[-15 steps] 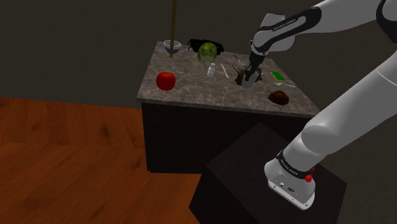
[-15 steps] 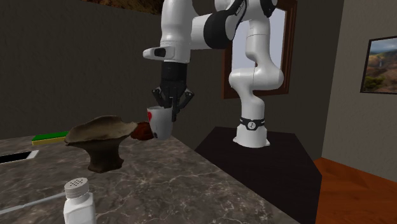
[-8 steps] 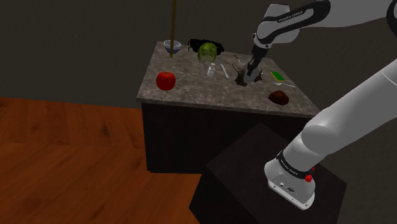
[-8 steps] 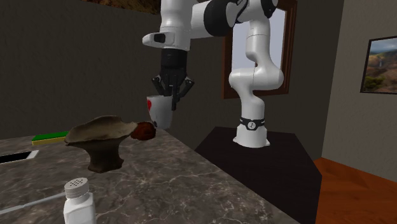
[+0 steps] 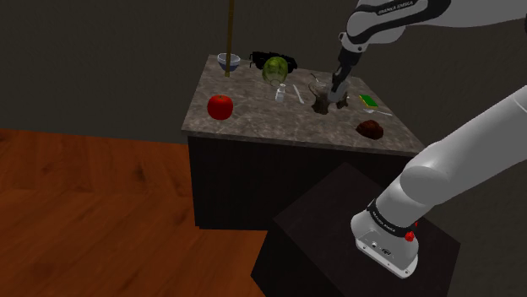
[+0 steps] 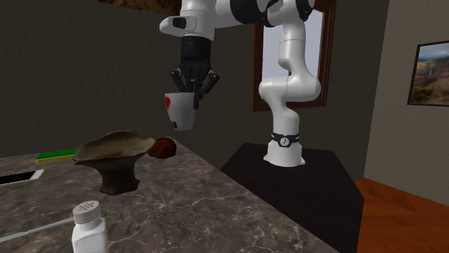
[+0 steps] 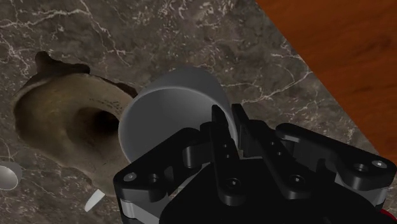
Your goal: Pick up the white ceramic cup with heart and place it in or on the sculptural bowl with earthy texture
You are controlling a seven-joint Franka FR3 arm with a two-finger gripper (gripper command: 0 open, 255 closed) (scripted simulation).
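Observation:
A white cup [image 6: 180, 112] with a red heart on its side hangs in the air above the counter, tilted a little. My gripper [image 6: 193, 100] is shut on its rim, one finger inside and one outside. The wrist view looks down into the cup [image 7: 170, 109], clasped at the rim by the gripper [image 7: 232, 125]. The sculptural bowl [image 6: 109, 148] is brown and rough, with a wavy rim on a thick foot. It stands on the counter below and beside the cup, toward the second exterior view's left. From the shoulder view the cup [image 5: 335, 99] hangs just beside the bowl [image 5: 320, 104].
On the dark marble counter [image 5: 270, 118] lie a red apple [image 5: 220, 106], a green round thing [image 5: 274, 68], a small bowl [image 5: 228, 61], a white shaker [image 6: 88, 226], a green sponge [image 5: 368, 100] and a brown lump [image 6: 164, 147]. The counter's edge drops to a wooden floor [image 7: 343, 57].
The gripper has risen with the cup, lifting it off the counter to a height above the bowl's rim. The bowl and other things have not moved.

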